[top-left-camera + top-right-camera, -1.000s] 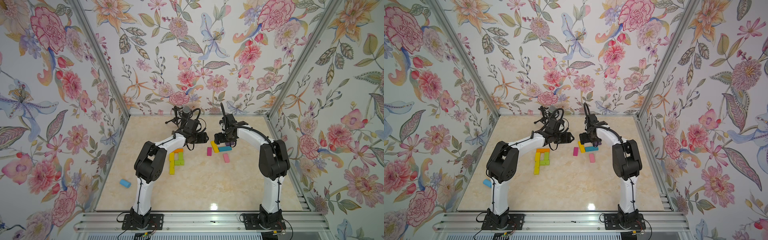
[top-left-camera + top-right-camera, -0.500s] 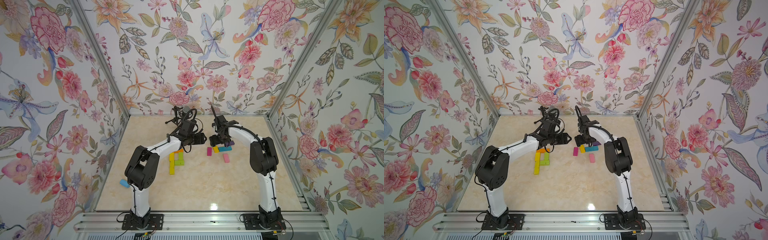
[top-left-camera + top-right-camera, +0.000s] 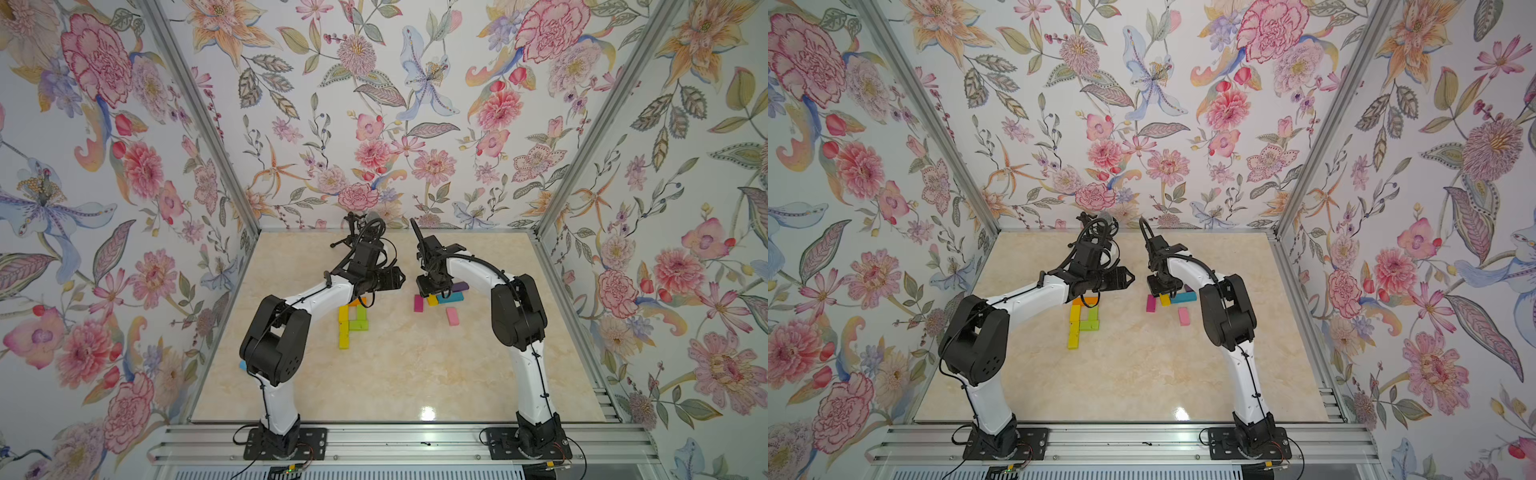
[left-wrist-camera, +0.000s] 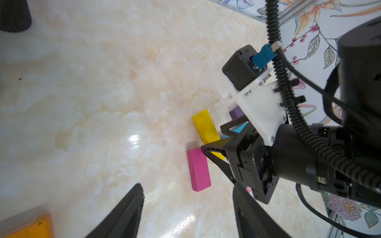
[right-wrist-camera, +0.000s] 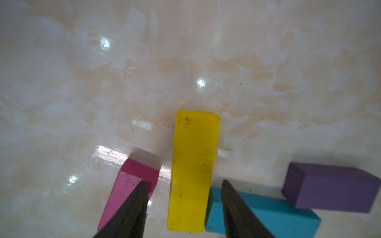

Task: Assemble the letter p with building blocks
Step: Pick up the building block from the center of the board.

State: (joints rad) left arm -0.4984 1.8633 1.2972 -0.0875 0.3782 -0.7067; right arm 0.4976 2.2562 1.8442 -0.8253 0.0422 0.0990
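Note:
A partly built letter of building blocks lies at mid-table: a yellow column [image 3: 343, 328], two lime green blocks [image 3: 358, 324] and an orange block [image 3: 357, 301] half under my left arm. To its right lie loose magenta [image 3: 418, 303], yellow [image 5: 193, 171], teal [image 3: 453, 296], purple [image 3: 460, 286] and pink [image 3: 452, 316] blocks. My right gripper [image 5: 183, 183] points down and straddles the loose yellow block, open, with a gap on each side. One fingertip overlaps the magenta block [image 5: 132, 185], the other the teal one [image 5: 268, 212]. My left gripper [image 4: 188, 187] hovers open and empty near the magenta block [image 4: 199, 170].
A black microphone [image 3: 372, 218] on its tripod stands at the back wall behind my left arm. A small blue block [image 3: 242, 365] lies at the left wall, behind my left elbow. Floral walls close in the marble table on three sides.
My right gripper has moved left and down onto the loose yellow block, and its jaws have narrowed around it. My left arm has shifted slightly, its gripper staying open.

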